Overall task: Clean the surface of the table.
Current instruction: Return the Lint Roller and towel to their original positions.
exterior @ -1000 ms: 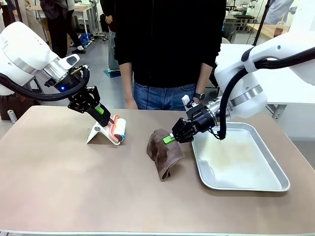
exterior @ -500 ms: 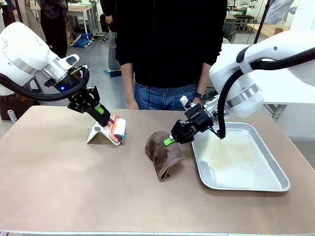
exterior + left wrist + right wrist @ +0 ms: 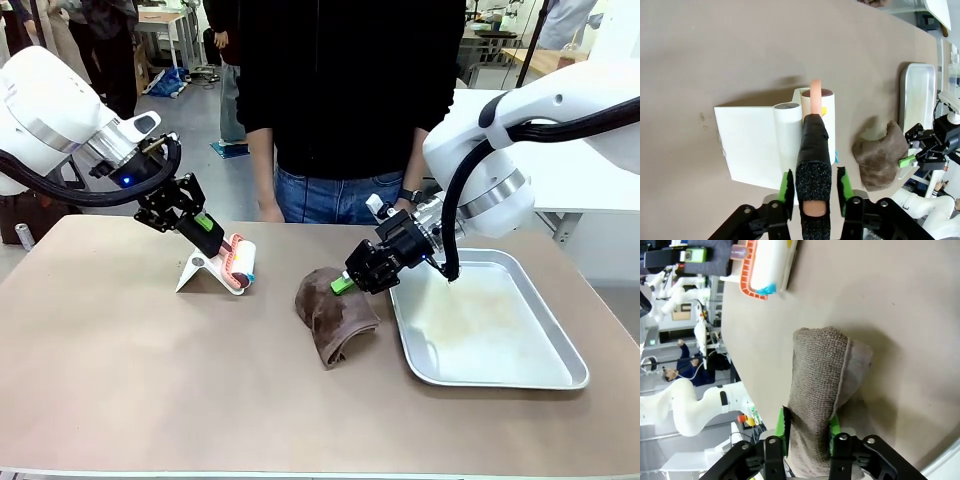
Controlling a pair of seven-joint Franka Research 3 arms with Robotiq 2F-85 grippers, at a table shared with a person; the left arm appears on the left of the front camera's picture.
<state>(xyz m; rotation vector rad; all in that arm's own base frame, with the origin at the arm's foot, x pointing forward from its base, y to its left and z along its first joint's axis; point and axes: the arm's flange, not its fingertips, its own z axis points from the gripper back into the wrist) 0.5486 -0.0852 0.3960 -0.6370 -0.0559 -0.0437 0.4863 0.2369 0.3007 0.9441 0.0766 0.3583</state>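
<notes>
- The worktop (image 3: 150,380), our task's thing, spreads under and ahead of both sets of fingers: a broad, flat, matte taupe surface. We judge it rigid and heavy, nothing we lift. It gets worked by pressing a tool or cloth down on it and dragging across.
- Our right fingers (image 3: 807,432) are closed on a brown cloth (image 3: 822,375); its bulk bunches up between the green pads and drapes ahead of the fingertips onto the surface. In the front view the right gripper (image 3: 345,283) pinches the cloth's (image 3: 335,318) upper fold.
- The cloth looks soft, limp and light. It should flatten under pressure but may fold or slip from a thin pinch, so a deep bite on a thick fold suits it best.
- Our left fingers (image 3: 814,192) clamp a black foam-covered handle (image 3: 812,160), which runs ahead from between the pads to a lint roller (image 3: 821,120) resting on a white stand (image 3: 752,145).
- The handle's foam looks grippy and slightly yielding; the roller and stand seem light and could tip.
- A metal tray (image 3: 560,340) lies just beyond the right fingers' side, on the surface. It covers part of the top, and its slick rim could catch the cloth.
</notes>
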